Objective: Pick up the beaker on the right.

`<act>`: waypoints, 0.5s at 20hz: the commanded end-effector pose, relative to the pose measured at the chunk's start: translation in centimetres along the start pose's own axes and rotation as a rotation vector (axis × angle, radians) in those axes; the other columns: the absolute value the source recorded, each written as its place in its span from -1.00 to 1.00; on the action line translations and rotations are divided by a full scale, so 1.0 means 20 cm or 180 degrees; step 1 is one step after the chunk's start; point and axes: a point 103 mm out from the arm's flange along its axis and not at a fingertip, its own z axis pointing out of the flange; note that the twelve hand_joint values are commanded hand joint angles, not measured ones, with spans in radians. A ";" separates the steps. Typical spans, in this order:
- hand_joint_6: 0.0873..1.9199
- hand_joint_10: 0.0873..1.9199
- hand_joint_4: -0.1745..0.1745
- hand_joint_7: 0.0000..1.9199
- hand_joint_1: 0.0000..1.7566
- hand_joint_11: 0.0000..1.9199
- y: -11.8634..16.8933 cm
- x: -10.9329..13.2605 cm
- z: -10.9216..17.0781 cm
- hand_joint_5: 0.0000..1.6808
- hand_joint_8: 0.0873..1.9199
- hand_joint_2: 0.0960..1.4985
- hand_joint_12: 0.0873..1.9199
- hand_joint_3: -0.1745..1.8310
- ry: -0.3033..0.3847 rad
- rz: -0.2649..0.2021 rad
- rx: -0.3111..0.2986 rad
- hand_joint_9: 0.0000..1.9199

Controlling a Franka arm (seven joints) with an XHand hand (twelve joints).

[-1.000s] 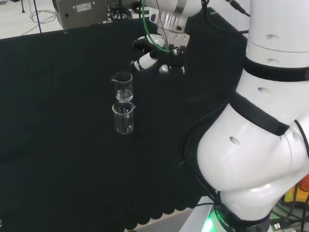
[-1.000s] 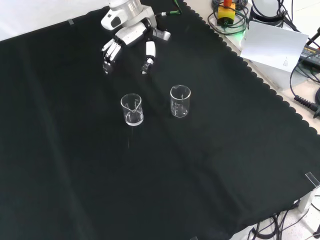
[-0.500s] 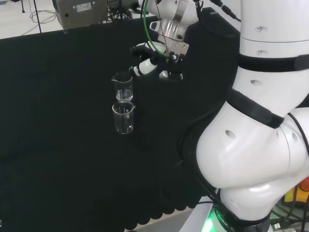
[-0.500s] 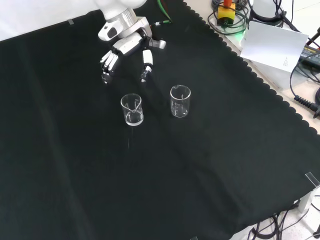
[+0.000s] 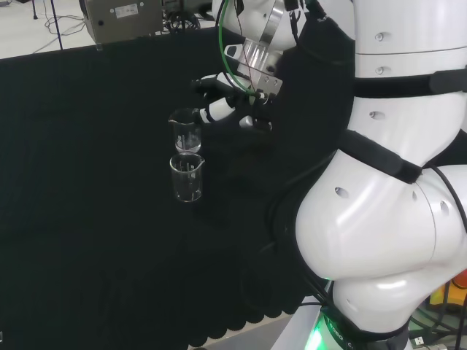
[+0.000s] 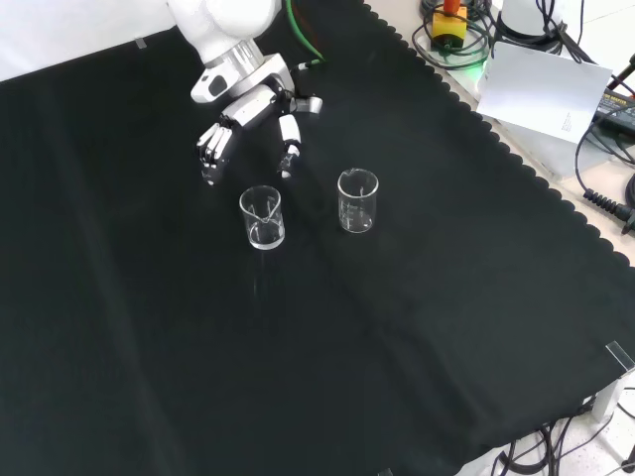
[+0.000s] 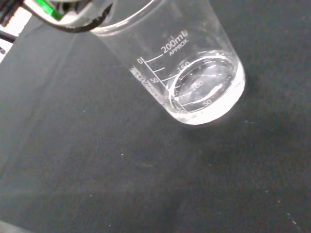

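Note:
Two clear beakers stand upright on the black cloth. In the front view one beaker (image 6: 262, 218) is on the left and the other beaker (image 6: 357, 200) on the right. The hand (image 6: 243, 99) hovers just behind the left one, open, its fingers (image 6: 211, 149) and thumb (image 6: 288, 144) spread and pointing down, holding nothing. In the head view the hand (image 5: 222, 102) sits just right of the farther beaker (image 5: 185, 131); the nearer beaker (image 5: 187, 177) stands apart. The wrist view has one graduated beaker (image 7: 189, 73) close up.
The cloth's scalloped edge (image 6: 516, 159) runs down the right of the front view, with a white sheet (image 6: 541, 94) and cables beyond it. A grey box (image 5: 120, 18) stands past the cloth's far edge in the head view.
The hand has come down and toward the left beaker of the front view, leftward in the head view. Its fingers stay spread. Neither beaker has moved.

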 end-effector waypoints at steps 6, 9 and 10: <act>-1.00 -0.38 -0.21 -0.85 -0.04 -1.00 0.09 -0.03 0.14 -0.57 -0.39 -0.33 0.42 -0.24 0.0336 -0.0200 0.0141 -0.70; -1.00 -0.38 -0.19 -0.85 0.02 -1.00 0.10 -0.04 0.17 -0.55 -0.39 -0.33 0.41 -0.24 0.0424 -0.0228 0.0104 -0.70; -1.00 -0.38 -0.19 -0.85 0.03 -1.00 0.10 -0.04 0.17 -0.54 -0.39 -0.33 0.41 -0.24 0.0451 -0.0254 0.0075 -0.70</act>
